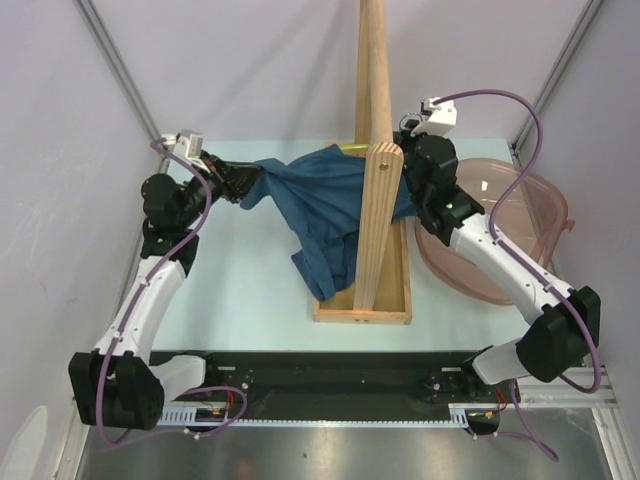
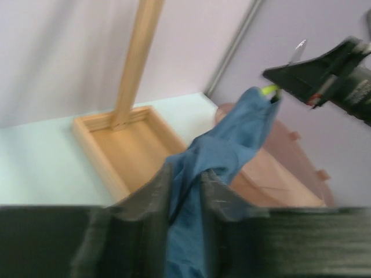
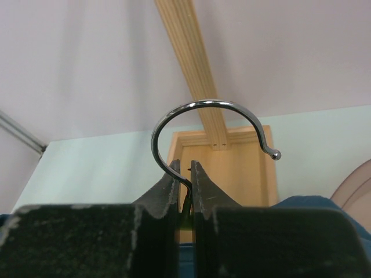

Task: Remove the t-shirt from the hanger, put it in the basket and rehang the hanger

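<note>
Two pincers were mine, and each had a job. My right pincer point(image 3: 184, 169) was clamped tight on the thin neck of the hook point(image 3: 208, 104). That held the hanger point(image 2: 268, 90) up off the table, near the pole point(image 1: 375, 150).

My left pincer point(image 2: 186, 176) had the shirt point(image 2: 232, 145) between its fingers, with cloth touching both of them. That picture was blurry, so I could not tell if they were pinching it or letting it slip.

One end of the shirt was on the hanger and the other end was at my left pincer. It ran like a long blue band across the table, from left to right. A loose part hung down to the tray point(image 1: 395, 305). The bowl point(image 1: 520, 210) sat off to the right, under my right arm.

I think the next move turned on that line. The hanger lay to the right of my left pincer. So the shirt had to be pulled left, along its long way, off the hanger. My left arm was nearer the free end. My right arm only had to hold the hook.
</note>
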